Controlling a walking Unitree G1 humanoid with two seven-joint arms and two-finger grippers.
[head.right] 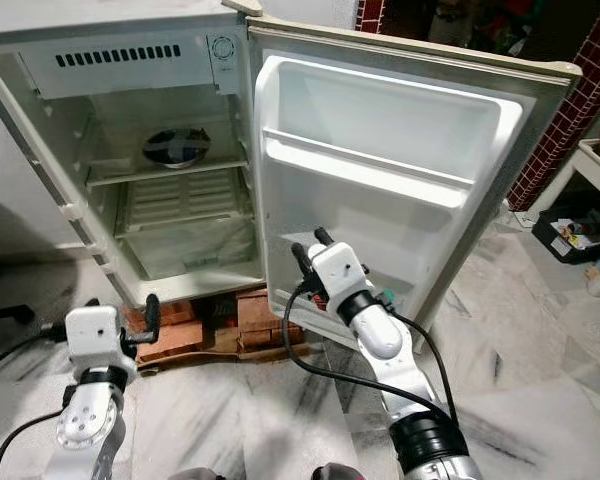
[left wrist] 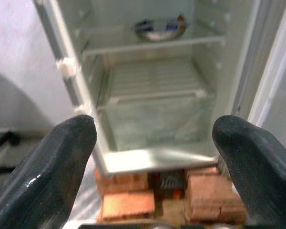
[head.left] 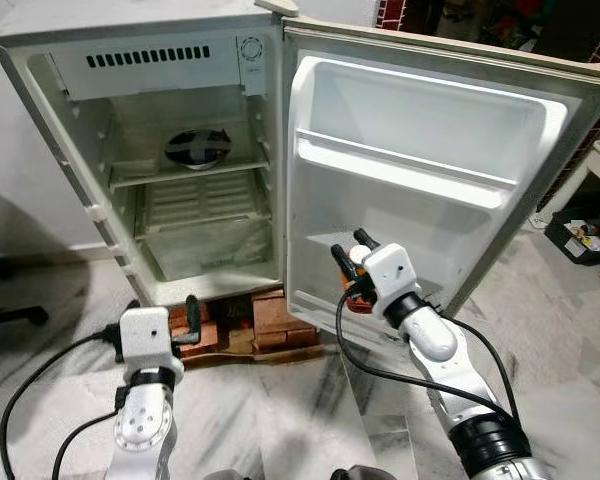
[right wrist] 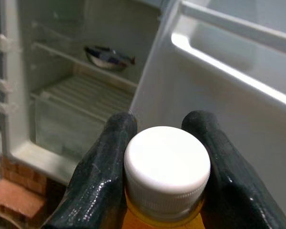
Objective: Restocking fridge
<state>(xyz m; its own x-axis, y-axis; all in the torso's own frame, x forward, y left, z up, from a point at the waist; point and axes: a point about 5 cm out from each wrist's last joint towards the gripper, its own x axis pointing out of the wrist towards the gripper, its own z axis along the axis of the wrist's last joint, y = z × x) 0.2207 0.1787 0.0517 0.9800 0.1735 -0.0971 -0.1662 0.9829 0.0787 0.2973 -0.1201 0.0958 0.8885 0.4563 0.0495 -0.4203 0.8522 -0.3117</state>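
The right wrist view gave the clearest look at the load: a bottle point(right wrist: 166, 181) with a white screw cap and orange contents sat clenched between the two black fingers point(right wrist: 101, 176) of the right gripper point(head.left: 352, 272). In the left eye view that same bottle was little more than a patch of orange beneath the fingers, low in the centre of the frame, held close in front of the lower part of the open fridge door point(head.left: 430, 170). The door's moulded shelves point(head.left: 400, 165) (white, running across its inner face) held nothing that could be made out.

The left wrist view looked straight into the fridge point(head.left: 140, 150), its own two fingers point(left wrist: 47, 167) spread well apart with nothing between them. The left gripper point(head.left: 185, 325) hung at the lower left of the left eye view, near the cabinet's bottom edge.

Inside, a metal bowl point(head.left: 195, 148) stood on the upper shelf, its contents too dark to tell. Below it lay a ribbed white shelf point(head.left: 202, 198) over a clear crisper drawer point(head.left: 205, 250). The fridge rested on red bricks point(head.left: 270, 320), on a marble-patterned floor point(head.left: 280, 410).
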